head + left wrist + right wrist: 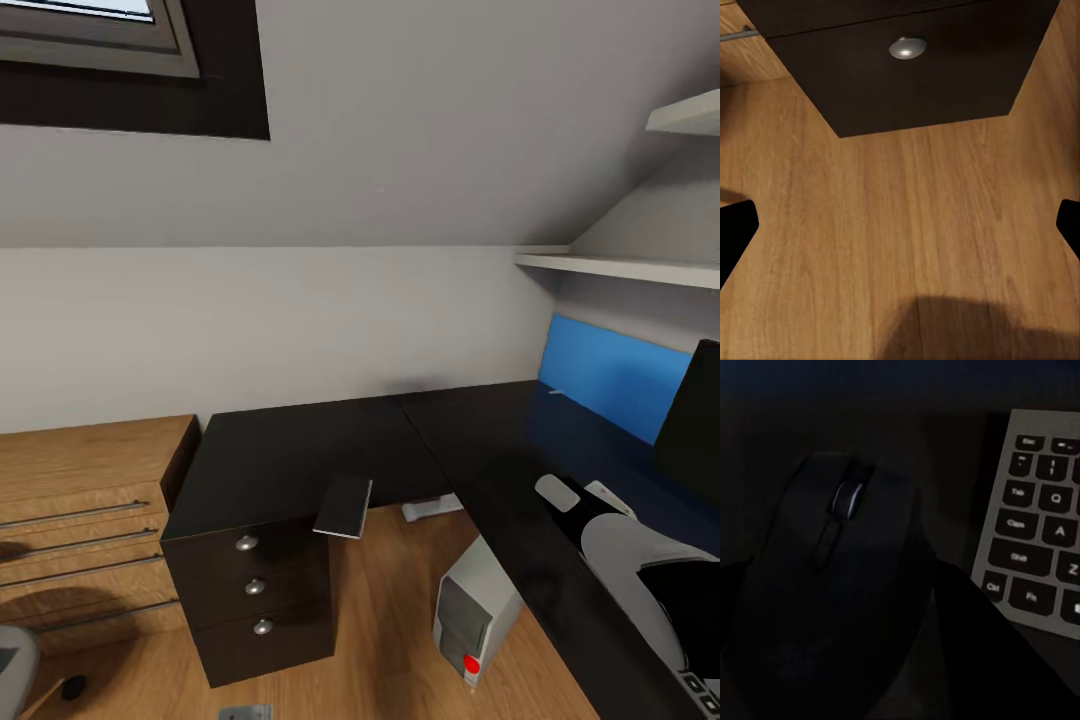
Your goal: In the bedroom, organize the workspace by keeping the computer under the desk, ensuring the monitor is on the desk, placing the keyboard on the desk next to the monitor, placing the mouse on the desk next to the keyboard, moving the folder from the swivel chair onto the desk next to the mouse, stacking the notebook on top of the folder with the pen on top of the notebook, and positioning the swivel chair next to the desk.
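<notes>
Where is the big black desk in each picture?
Head view: the desk sits in the middle, drawers in front.
Left wrist view: its drawer unit stands on the wood floor.
Right wrist view: its top lies under the mouse and keyboard.
Shared landmark: a silver drawer knob, head and left wrist views.

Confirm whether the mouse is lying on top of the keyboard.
No: in the right wrist view the mouse rests on the black desk beside the keyboard, not on it.

On the slim grey-framed keyboard with dark keys (1039,521) beside my right hand I read Esc, Tab, Q, A, Z, Shift, Ctrl, Fn.
</notes>
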